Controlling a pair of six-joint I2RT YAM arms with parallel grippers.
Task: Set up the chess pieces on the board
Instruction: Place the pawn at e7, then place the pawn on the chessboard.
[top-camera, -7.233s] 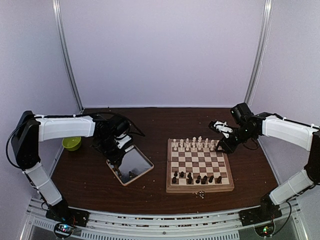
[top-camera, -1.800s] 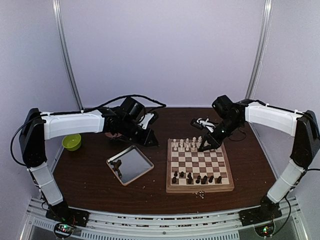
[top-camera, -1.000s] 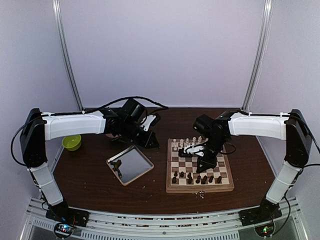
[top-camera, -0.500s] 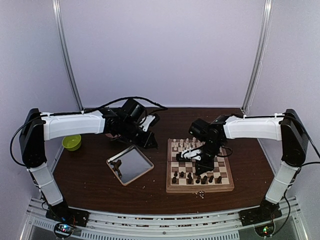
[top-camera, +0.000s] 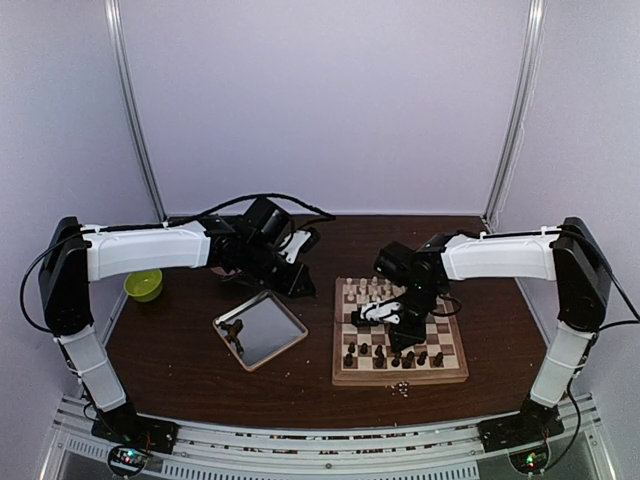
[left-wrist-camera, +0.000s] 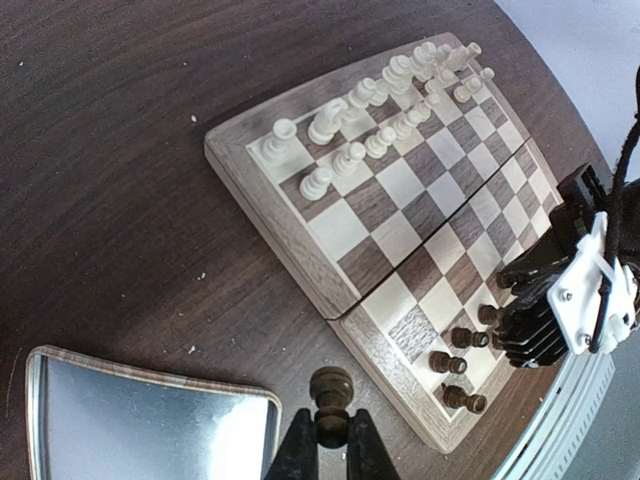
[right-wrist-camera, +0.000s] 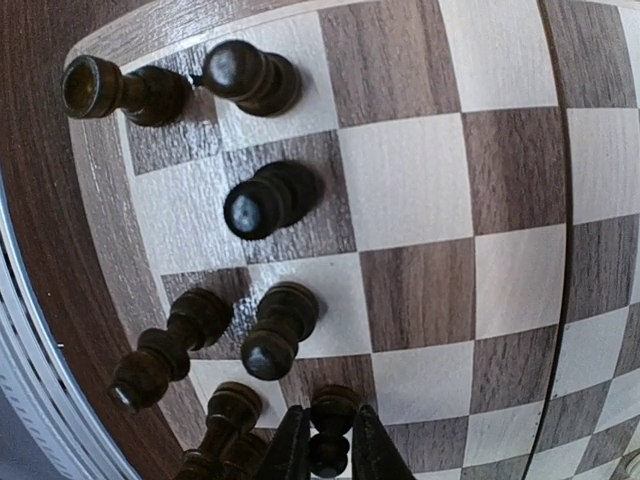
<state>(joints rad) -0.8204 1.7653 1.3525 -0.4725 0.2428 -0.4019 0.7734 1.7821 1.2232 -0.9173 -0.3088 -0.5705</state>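
moved since earlier: right arm has swung in from the far right of the board (top-camera: 440, 378) to its near middle, above the dark rows; left arm has left the tray (top-camera: 275, 335) and hangs just far of it, unchanged over the last second.
right gripper (right-wrist-camera: 330, 440): we see the jaws nearly closed, one finger each side of the right's dark piece (right-wrist-camera: 333, 405), seemingly touching it; whether the pinch is easing we cannot tell.
left gripper (left-wrist-camera: 331, 445): clamped tight on the left's dark piece (left-wrist-camera: 331, 392), gripped below its knob, carried above bare table (top-camera: 200, 350).
chess pieces: cream set (top-camera: 385, 290) lines the far two rows; dark set (top-camera: 395, 355) sits in the near two rows with gaps; two more dark ones are in the jaws.
key relation: right's dark piece runs lengthwise with the fingers, upright over a near square; other dark pieces stand just beside it toward the near edge. Whether it touches the square we cannot tell. We judge a straight lift clears them.
left's turn: board lies right of the left gripper, its left edge closest, so the left arm is nearer the left squares.
step: we judge right is placing, left is waiting.
risk: fingers brushing neighbours on the way out.
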